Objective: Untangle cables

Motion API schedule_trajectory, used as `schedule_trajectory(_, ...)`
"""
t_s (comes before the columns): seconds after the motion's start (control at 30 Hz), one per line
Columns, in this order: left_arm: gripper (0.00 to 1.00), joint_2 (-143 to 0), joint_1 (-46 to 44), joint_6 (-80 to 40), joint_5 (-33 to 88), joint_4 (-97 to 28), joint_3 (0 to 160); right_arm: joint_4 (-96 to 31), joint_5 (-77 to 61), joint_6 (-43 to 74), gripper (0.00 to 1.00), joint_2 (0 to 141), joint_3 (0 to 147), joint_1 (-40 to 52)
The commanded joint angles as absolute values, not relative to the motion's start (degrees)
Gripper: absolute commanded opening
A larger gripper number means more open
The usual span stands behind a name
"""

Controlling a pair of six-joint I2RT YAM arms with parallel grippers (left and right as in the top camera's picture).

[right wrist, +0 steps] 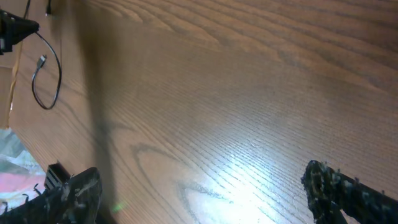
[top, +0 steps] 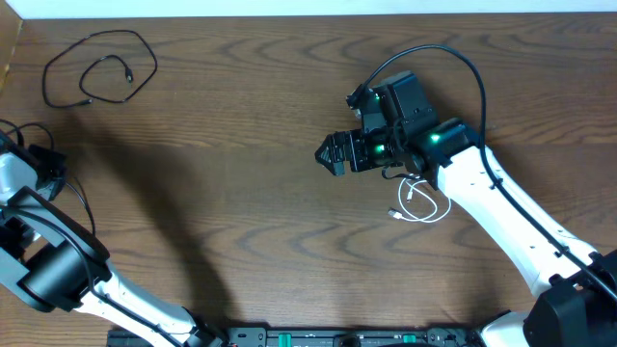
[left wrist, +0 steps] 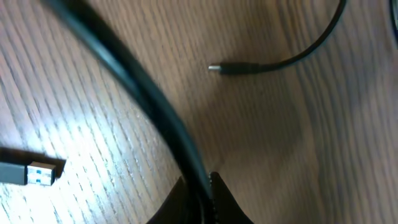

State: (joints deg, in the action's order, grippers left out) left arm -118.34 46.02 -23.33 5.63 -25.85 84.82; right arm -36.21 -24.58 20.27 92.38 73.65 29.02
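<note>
Left wrist: left gripper [left wrist: 200,186] fingers are pinched together at the bottom of frame, with a blurred black cord [left wrist: 143,99] running into the pinch. Reads as clamped on it, though the blur stops me being sure. Past the tips, a barrel plug [left wrist: 217,68] and a USB plug [left wrist: 40,173] lie loose on the counter [left wrist: 311,155], apart from each other. Can't tell if both belong to the held cord. Right wrist: right gripper [right wrist: 199,183] is spread wide, with nothing between the fingers and bare wood under it. Overhead: it hovers mid-counter. White cable [top: 421,202] is a small coil just beside the right arm [top: 501,202], right half, about midway between far and near edges. Looped black cable [top: 96,67] sits in the far-left corner. The held cord is at the left edge, well apart from both. My read: the three cords are separated with no crossings visible. The next move calls for the left to open and lift straight off without dragging a plug. The right should back out without snagging the white coil.
</note>
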Motion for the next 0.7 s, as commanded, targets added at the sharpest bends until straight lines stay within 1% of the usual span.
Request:
schedule_trajectory(0.0, 0.08, -117.5, 46.2, -22.9, 4.6, -24.6, 84.7, -36.2, -24.3, 19.2, 0.99, 92.1, 74.1, 29.4)
schedule_trajectory(0.17, 0.07, -114.7, 46.2, -22.7, 4.1, -21.7, 84.7, -36.2, -24.3, 19.2, 0.99, 92.1, 74.1, 29.4)
schedule_trajectory(0.33, 0.07, -110.1, 46.2, -23.6, 14.0, -14.0, 84.7, -36.2, -24.3, 19.2, 0.99, 92.1, 74.1, 29.4)
schedule_trajectory(0.47, 0.07, -107.7, 46.2, -24.0, 16.0, -10.2, 84.7, -36.2, -24.3, 19.2, 0.99, 92.1, 74.1, 29.4)
schedule_trajectory(0.67, 0.08, -107.4, 46.2, -15.8, 15.3, -11.6, 84.6, -36.2, -24.3, 19.2, 0.99, 92.1, 74.1, 29.4)
